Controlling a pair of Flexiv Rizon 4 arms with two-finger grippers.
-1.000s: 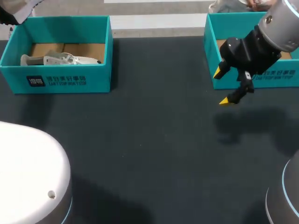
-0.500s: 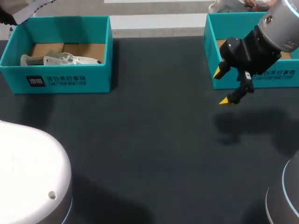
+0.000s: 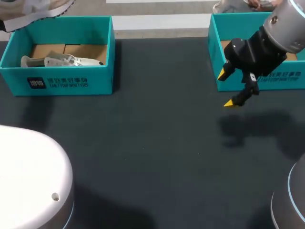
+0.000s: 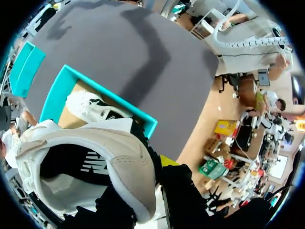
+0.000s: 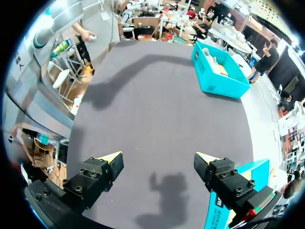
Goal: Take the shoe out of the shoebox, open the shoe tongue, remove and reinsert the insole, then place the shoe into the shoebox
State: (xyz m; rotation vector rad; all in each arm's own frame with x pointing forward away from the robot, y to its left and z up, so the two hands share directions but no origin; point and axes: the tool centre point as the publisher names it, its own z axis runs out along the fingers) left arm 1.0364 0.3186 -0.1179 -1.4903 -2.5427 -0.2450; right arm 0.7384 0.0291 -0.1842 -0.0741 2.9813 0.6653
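The left claw [image 4: 143, 188] is clamped on the rim of a white shoe [image 4: 95, 157], with one yellow tip showing just outside the shoe's wall. The shoe hangs in the air above the left box [image 4: 55, 93], not touching it. From the head view the shoe [image 3: 43, 8] sits past the far left corner of that box [image 3: 57, 83]. A second shoe [image 3: 62, 60] lies on its side on the cardboard floor inside. The right claw [image 3: 227, 88] is spread wide and holds nothing. It hovers over the dark table [image 3: 152, 143], just in front of the near corner of the right box [image 3: 213, 52].
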